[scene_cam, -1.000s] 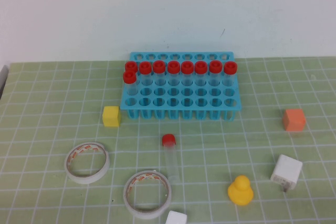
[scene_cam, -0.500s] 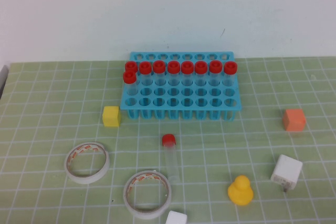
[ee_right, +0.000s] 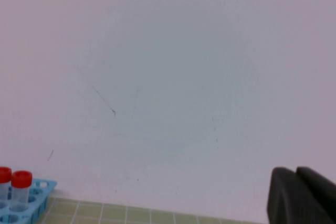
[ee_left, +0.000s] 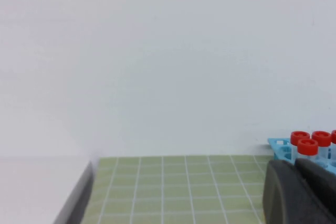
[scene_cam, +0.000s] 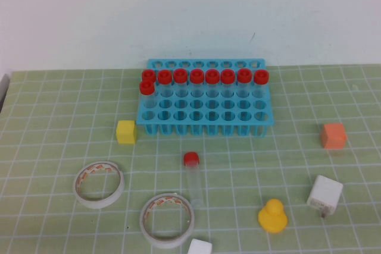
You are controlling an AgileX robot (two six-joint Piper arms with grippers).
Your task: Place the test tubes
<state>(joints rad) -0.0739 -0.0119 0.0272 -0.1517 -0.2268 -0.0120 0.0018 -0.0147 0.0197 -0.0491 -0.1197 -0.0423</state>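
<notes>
The left gripper (ee_left: 293, 167) hangs over the left side of the counter (scene_cam: 53, 117), outside the overhead view, its fingers clenched on nothing. Mid-counter, the loose test tube (scene_cam: 193, 178) lies flat, red cap toward the blue rack (scene_cam: 205, 114) at the far edge, clear end just beside a tape roll (scene_cam: 168, 219). The rack holds 9 capped tubes (scene_cam: 197, 77): 8 in 1 row, 1 starting the next. A good pick would likely open the fingers first, descend across the tube near its cap, away from the tape, then tip it upright for the hole beside the single tube. The right gripper (ee_right: 295, 174) hangs raised toward the right, facing the back wall, fingers pressed together, empty.
</notes>
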